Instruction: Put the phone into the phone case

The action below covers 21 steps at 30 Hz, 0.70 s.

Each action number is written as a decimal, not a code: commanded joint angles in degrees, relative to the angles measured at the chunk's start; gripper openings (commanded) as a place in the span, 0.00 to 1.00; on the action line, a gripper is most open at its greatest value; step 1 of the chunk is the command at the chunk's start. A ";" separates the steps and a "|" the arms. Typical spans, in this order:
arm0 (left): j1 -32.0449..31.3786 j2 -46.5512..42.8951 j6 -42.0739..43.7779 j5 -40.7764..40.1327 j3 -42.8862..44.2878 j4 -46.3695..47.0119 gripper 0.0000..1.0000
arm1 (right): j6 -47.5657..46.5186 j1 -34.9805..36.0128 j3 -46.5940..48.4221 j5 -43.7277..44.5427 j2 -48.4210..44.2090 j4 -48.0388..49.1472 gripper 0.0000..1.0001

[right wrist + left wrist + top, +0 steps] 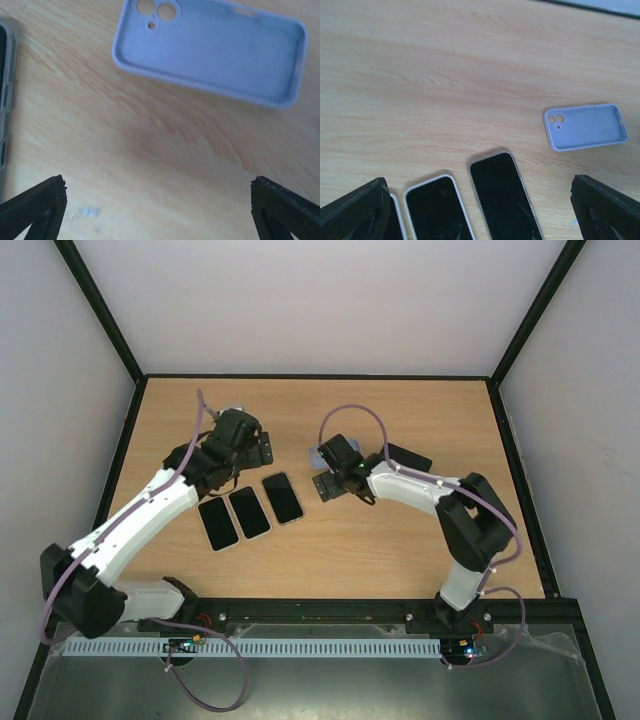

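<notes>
Right claw [157, 182] of mine is hanging with jaws apart; the lilac phone case [210, 47] is lying just beyond it.

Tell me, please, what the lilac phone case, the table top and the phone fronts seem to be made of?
Phone case: probably silicone or soft plastic; matte lilac, rounded rim, no glare.
Table top: wood or wood-look laminate; grain lines show, dull smooth finish.
Phone fronts: apparently glass; glossy black, faint reflections and streaks.
</notes>
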 commanded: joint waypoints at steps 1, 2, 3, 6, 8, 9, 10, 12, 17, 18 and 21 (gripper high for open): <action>0.30 -5.95 8.05 -8.30 0.25 -0.95 0.99 | -10.48 -2.26 6.53 1.03 6.75 2.56 0.96; 0.57 -6.96 9.04 -10.44 -0.44 -0.61 0.99 | -11.64 -3.04 7.95 0.28 8.26 3.04 0.94; 0.82 -7.73 10.09 -11.96 -1.00 -0.20 0.99 | -12.65 -3.71 9.58 -0.70 9.76 3.30 0.92; 1.04 -10.61 13.63 -15.07 -3.92 3.55 0.99 | -16.18 -4.94 14.53 -1.02 13.98 2.76 0.91; 1.06 -13.11 16.08 -15.53 -6.49 6.71 0.99 | -17.68 -5.65 17.52 -1.55 16.76 1.49 0.90; 1.25 -14.02 17.11 -15.21 -7.59 7.96 0.99 | -18.12 -6.05 18.55 -2.04 17.92 1.15 0.89; 1.54 -14.93 18.05 -14.91 -8.55 8.88 0.99 | -18.29 -6.50 19.21 -2.38 18.88 1.20 0.88; 2.20 -16.34 18.88 -14.30 -10.52 10.07 0.99 | -18.80 -7.14 20.28 -3.99 20.64 1.07 0.84; 7.14 -17.53 18.25 -11.03 -12.39 10.24 0.99 | -19.88 -7.58 21.36 -6.90 22.16 -0.37 0.76; 8.18 -17.66 18.06 -10.16 -12.52 10.28 0.99 | -20.16 -7.63 21.14 -7.61 22.21 -0.55 0.75; 11.12 -18.16 17.86 -7.24 -12.81 10.78 0.99 | -21.06 -8.08 21.15 -10.71 22.79 -2.01 0.73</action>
